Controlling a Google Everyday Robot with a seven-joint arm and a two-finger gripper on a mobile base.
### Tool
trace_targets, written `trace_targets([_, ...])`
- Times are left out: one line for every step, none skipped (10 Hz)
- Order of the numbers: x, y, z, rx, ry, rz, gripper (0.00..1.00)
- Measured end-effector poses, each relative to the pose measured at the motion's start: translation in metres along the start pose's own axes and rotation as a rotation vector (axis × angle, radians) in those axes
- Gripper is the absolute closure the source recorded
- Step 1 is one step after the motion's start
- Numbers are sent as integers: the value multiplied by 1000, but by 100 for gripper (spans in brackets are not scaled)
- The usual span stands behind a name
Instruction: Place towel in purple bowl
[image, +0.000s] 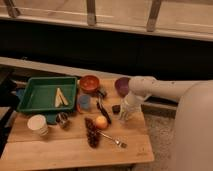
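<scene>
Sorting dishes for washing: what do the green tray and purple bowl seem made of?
Green tray: probably plastic, even matte colour. Purple bowl: likely plastic too, solid colour; ceramic possible. The gripper hangs in front of the bowl, over the table.

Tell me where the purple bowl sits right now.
In the camera view the purple bowl sits at the far right of the table, beside the orange bowl; the gripper hangs just in front of it.

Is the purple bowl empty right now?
Looks empty: the purple bowl shows only dark inside; the gripper hangs over the table in front.
</scene>
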Motion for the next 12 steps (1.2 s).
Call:
trace_targets([-8, -1, -14, 4, -33, 10, 100])
trace_targets([-23, -3, -30, 2, -71, 23, 100])
trace_targets([-39, -6, -40, -3, -96, 37, 100])
trace_targets([-52, -7, -49, -13, -121, 42, 100])
trace_targets([-66, -8, -60, -37, -152, 45, 100])
trace_targets([-86, -10, -74, -91, -197, 50, 100])
trace_targets([-100, -11, -84, -132, -228, 52, 100])
trace_targets([-112, -11, -92, -158, -248, 53, 100])
trace_targets([-124, -4, -103, -195, -266, 48, 100])
trace_targets([-133, 4, -113, -226, -275, 41, 100])
trace_targets([-135, 5, -117, -234, -280, 40, 100])
trace_targets([-135, 5, -117, -235, -279, 41, 100])
